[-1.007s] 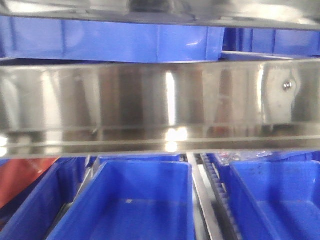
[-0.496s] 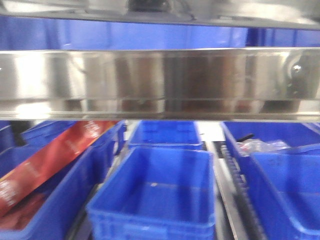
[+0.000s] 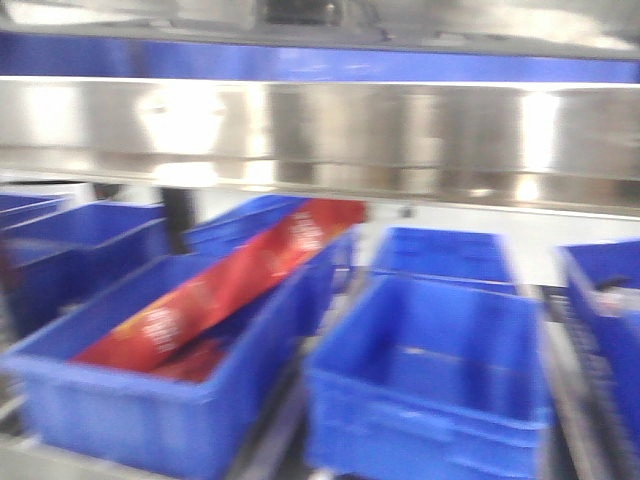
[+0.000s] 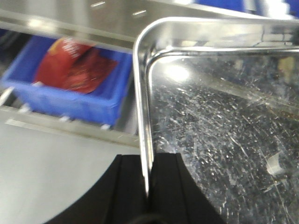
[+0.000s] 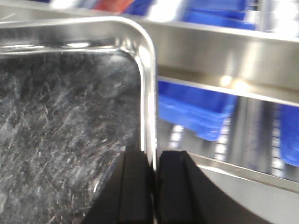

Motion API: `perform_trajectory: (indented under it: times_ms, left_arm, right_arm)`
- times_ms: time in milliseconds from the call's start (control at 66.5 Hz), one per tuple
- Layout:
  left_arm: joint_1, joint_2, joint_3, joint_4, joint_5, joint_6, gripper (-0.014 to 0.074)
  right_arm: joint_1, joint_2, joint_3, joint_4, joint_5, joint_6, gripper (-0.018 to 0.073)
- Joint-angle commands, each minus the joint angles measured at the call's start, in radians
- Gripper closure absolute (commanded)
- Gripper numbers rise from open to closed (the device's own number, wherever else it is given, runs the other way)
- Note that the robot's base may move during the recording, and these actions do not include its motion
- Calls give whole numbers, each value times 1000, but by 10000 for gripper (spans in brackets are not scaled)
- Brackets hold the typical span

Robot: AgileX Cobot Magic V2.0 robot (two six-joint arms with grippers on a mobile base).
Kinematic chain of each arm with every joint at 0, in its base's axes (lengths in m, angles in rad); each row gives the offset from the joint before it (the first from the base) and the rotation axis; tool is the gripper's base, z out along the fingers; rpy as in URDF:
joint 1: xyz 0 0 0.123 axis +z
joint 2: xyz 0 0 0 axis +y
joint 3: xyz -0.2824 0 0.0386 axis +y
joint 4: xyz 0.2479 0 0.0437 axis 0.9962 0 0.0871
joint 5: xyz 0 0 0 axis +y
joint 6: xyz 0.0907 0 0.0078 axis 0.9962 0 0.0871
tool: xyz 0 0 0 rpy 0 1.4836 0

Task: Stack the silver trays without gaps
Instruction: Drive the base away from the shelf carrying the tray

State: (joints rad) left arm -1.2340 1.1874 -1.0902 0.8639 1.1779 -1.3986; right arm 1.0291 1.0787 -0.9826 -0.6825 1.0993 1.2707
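Observation:
A silver tray [image 4: 224,116] with a scratched, shiny floor fills the right of the left wrist view. My left gripper [image 4: 147,186] is shut on its left rim [image 4: 141,93], the thin edge pinched between the two black fingers. In the right wrist view the same silver tray [image 5: 60,116] fills the left side. There my right gripper [image 5: 154,186] is shut on the tray's right rim [image 5: 149,93]. The tray is held between the two arms above the bins. The front view shows neither gripper.
A long brushed-steel rail [image 3: 320,130] spans the top of the front view. Below it stand several blue bins [image 3: 430,380]; one [image 3: 120,400] holds a red packet [image 3: 230,290], also seen from the left wrist [image 4: 74,65]. A grey surface [image 4: 46,154] lies below the left gripper.
The front view has swung: the steel rail has risen in frame, and the bins have shifted right, bringing the bin with the red packet into fuller view. The picture is blurred by motion.

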Motion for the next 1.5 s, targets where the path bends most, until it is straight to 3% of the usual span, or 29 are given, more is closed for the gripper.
perform_trajectory:
  times_ms: [0, 1488]
  left_arm:
    - [-6, -12, 1, 21, 2, 1, 605]
    - [-6, -12, 1, 21, 2, 1, 605]
  right_arm:
    - [0, -3, -3, -47, -11, -5, 574]
    - [0, -3, -3, -47, -11, -5, 574]
